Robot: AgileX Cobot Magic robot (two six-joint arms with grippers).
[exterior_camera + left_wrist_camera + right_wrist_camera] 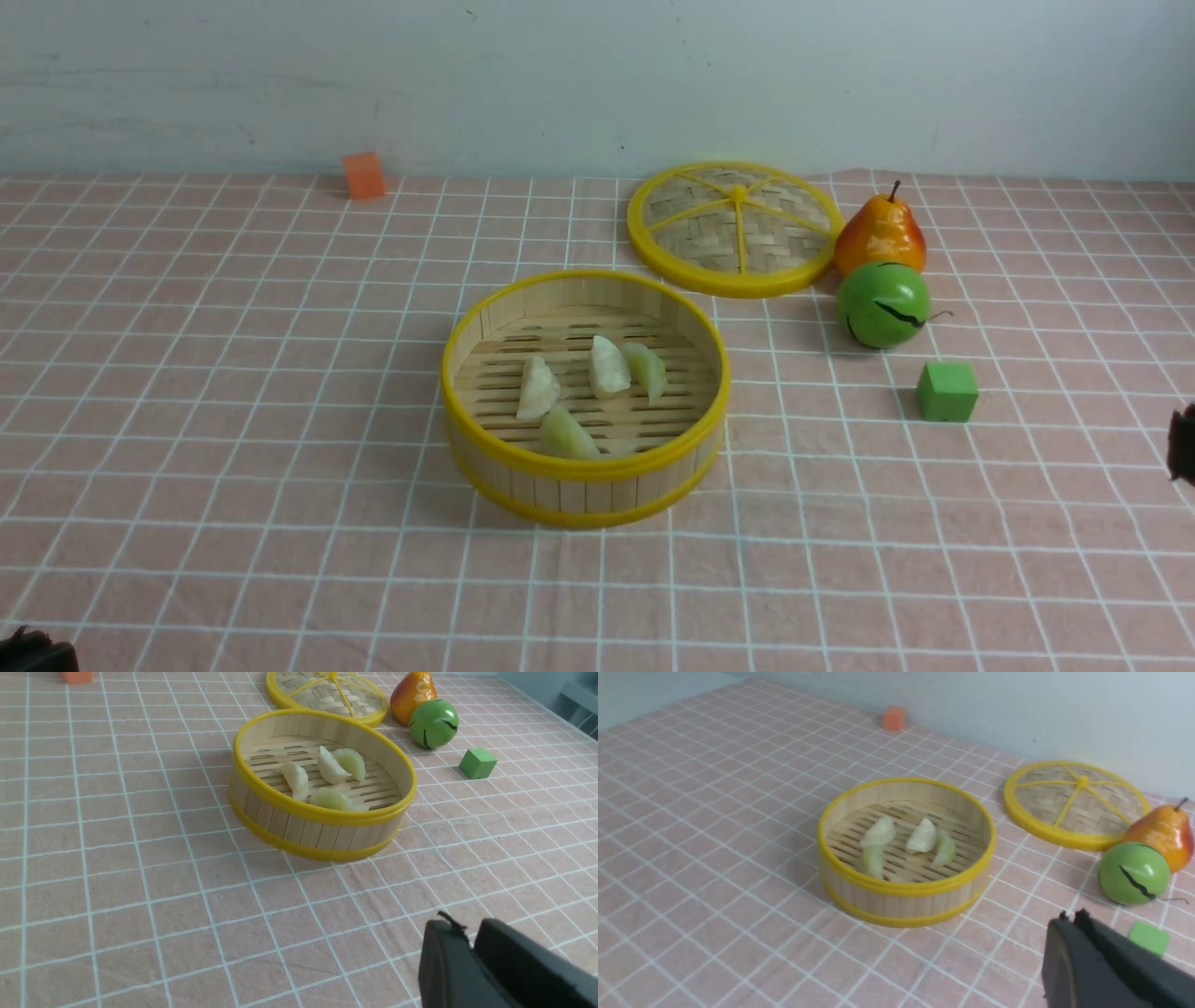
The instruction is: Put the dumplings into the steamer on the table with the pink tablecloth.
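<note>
Left tool (pixel 472 945) nearly closed, empty; right tool (pixel 1070 919) shut, empty; dumplings (pixel 590 390) ahead, all four inside steamer (pixel 585 467).

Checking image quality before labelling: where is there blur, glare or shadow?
Front view: sharp, even light, soft shadow beside the round bamboo steamer. Left wrist view: glare on the glossy orange pear. Right wrist view: the dark right gripper is blurred.
</note>
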